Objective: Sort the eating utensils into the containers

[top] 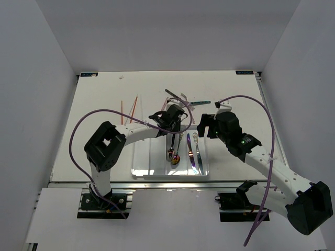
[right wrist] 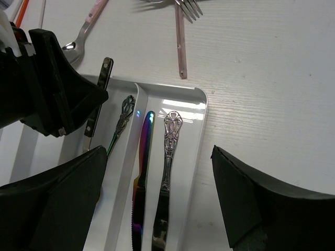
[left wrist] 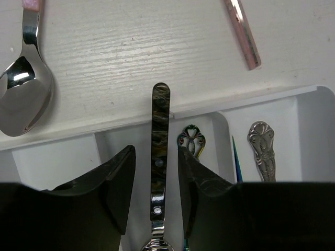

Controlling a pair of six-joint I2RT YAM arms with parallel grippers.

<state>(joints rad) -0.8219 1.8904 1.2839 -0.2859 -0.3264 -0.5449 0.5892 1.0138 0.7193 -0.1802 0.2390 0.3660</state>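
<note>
— Fingers of left gripper (left wrist: 156, 151): clamped?
— Unclear; they flank a dark marbled-handled utensil (left wrist: 159, 130) over the white plastic tray (right wrist: 201, 99). Right gripper (right wrist: 159, 151) gapes, empty. Three pieces (right wrist: 167, 157) trayed; several await outside.

Bright even light, soft shadows, tray (top: 140, 170) glare (near edge), pics sharp

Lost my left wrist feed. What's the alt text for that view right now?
The left gripper, jaws open, straddles a dark marbled utensil handle whose tip pokes over the tray's far wall. A pink-handled spoon lies on the table at left; two ornate handles lie in tray compartments at right.
</note>
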